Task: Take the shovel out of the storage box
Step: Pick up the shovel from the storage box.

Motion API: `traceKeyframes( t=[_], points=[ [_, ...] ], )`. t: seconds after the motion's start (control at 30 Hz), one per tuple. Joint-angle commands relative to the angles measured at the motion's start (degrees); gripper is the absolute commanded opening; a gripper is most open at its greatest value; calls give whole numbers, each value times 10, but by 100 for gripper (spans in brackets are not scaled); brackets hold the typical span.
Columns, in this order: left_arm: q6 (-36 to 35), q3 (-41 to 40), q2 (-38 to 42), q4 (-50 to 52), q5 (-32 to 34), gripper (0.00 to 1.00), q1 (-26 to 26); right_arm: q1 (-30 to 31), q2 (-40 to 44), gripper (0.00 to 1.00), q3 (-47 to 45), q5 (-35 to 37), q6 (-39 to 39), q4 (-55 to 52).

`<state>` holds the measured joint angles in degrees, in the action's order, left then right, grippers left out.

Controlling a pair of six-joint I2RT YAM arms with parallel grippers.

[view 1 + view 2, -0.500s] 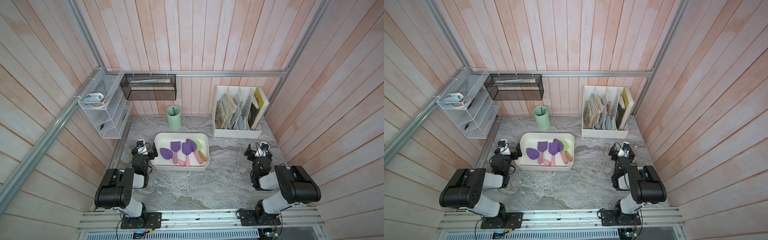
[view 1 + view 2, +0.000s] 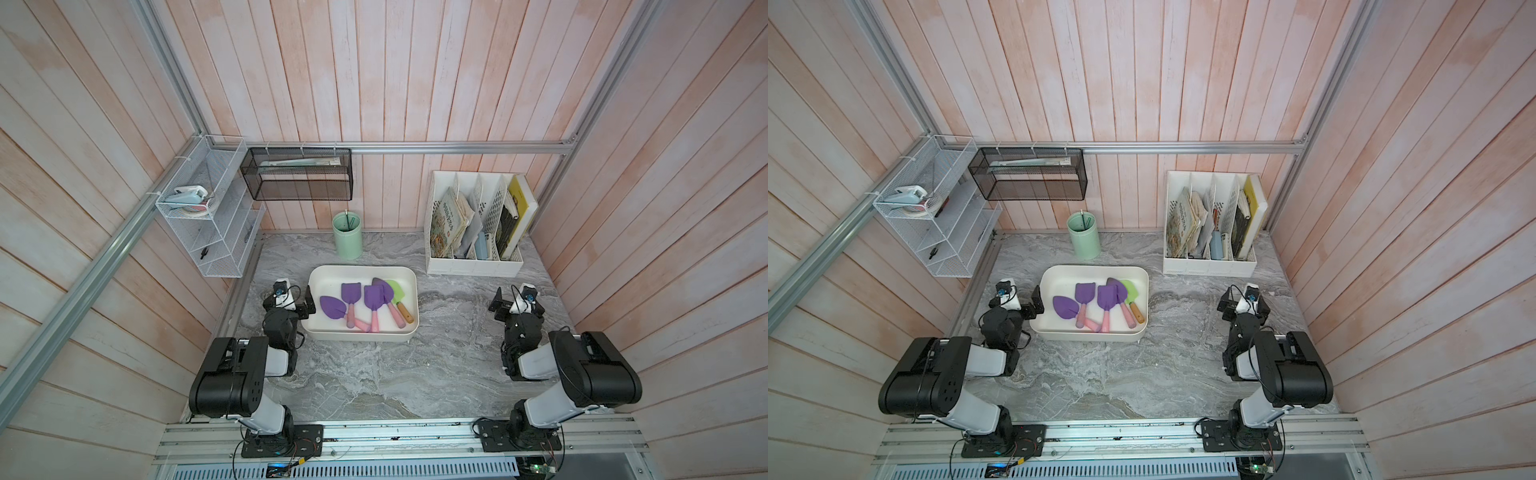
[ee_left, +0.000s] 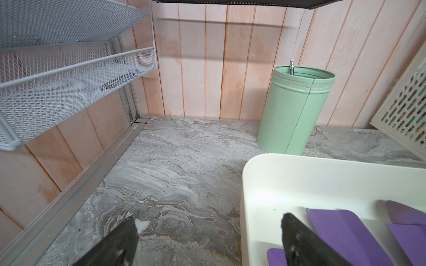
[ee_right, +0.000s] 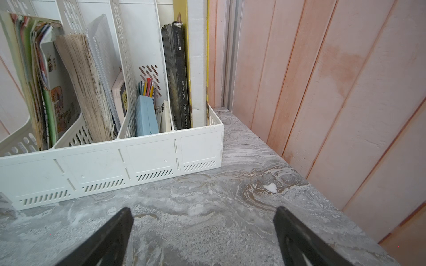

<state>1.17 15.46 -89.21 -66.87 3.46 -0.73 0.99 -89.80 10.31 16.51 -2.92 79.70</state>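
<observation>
— What is the storage box (image 2: 362,270) like?
— Shallow, smooth cream plastic with rounded corners; it sits on the grey marbled table (image 2: 374,374); several flat, matte shovels lie inside.
— And the grippers?
— The left gripper (image 3: 207,226) gapes fully and holds nothing; it straddles the box's left wall, one black finger over marble, one over the inside; the pointed purple shovel (image 2: 332,306) lies just beside that finger; the right gripper (image 4: 202,218) is equally wide and empty, near the slotted file rack (image 4: 110,165), well apart from the box.
— Which way do they point?
— Blades toward the back wall, handles toward the arms' bases, slightly fanned; the pointed one lies aslant, pink handle running rightward; the green shovel (image 2: 395,290), tan-handled, lies farthest right.
</observation>
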Motion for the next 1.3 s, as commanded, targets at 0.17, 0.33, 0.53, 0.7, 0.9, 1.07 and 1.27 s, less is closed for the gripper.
traceKeyframes(
  t=[0.17,0.33,0.53,0.7,0.9,1.07,1.27],
  points=[
    [5,-3,-2,-12,1,100,-2,-3,-2,98,7,-2,-2,1],
    [19,13,89,91,55,100,-1,2,89,98,-34,-47,20,9],
    [114,105,336,312,90,100,-2,-32,400,98,123,-103,-86,-380],
    [188,181,407,352,49,100,-7,-116,455,98,223,-246,-283,-422],
    [157,257,422,423,-94,92,-6,-146,399,94,369,-379,-328,-564],
    [132,418,356,699,-71,83,4,78,234,90,613,-227,-140,-897],
    [171,451,300,868,46,86,55,318,-13,85,803,-19,-87,-1092]
  ],
)
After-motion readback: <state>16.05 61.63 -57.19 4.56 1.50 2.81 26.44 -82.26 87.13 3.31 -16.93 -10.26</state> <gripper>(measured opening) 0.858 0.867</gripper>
